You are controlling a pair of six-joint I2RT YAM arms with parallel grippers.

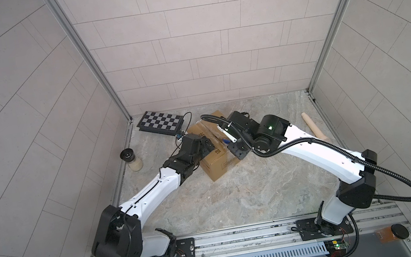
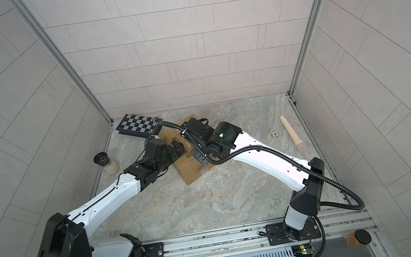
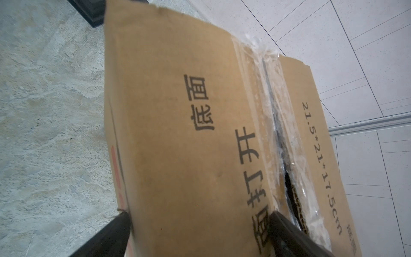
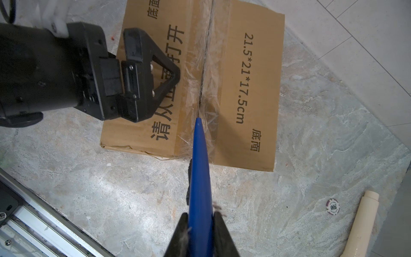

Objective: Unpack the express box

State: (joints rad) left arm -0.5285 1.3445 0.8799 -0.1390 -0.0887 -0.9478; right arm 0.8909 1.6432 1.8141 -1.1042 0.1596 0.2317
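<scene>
Express box (image 4: 224,89) taped, contents hidden

My marbled tabletop (image 1: 237,199) carries the express box (image 1: 217,166), a checkered board (image 1: 160,122), a jar (image 1: 132,161), a cream stick (image 1: 313,127) and a poker chip (image 4: 333,207).

Lighting bright, even and diffuse, seemingly from overhead. The express box (image 1: 214,165) throws only a short, soft shadow onto the desk (image 1: 237,201) on its near side.

Both top views: lines of the wall tiles (image 1: 16,107) run practically straight even towards the frame edges, far from the box. Detail slightly soft.

Left wrist view: clear tape (image 3: 264,93) on the box glares white. The fingers (image 3: 106,235) of the left end effector (image 3: 199,214) are dark and out of focus.

Right wrist view: blue tool (image 4: 199,173) crisp at its tip over the box, blurred nearer the lens.
</scene>
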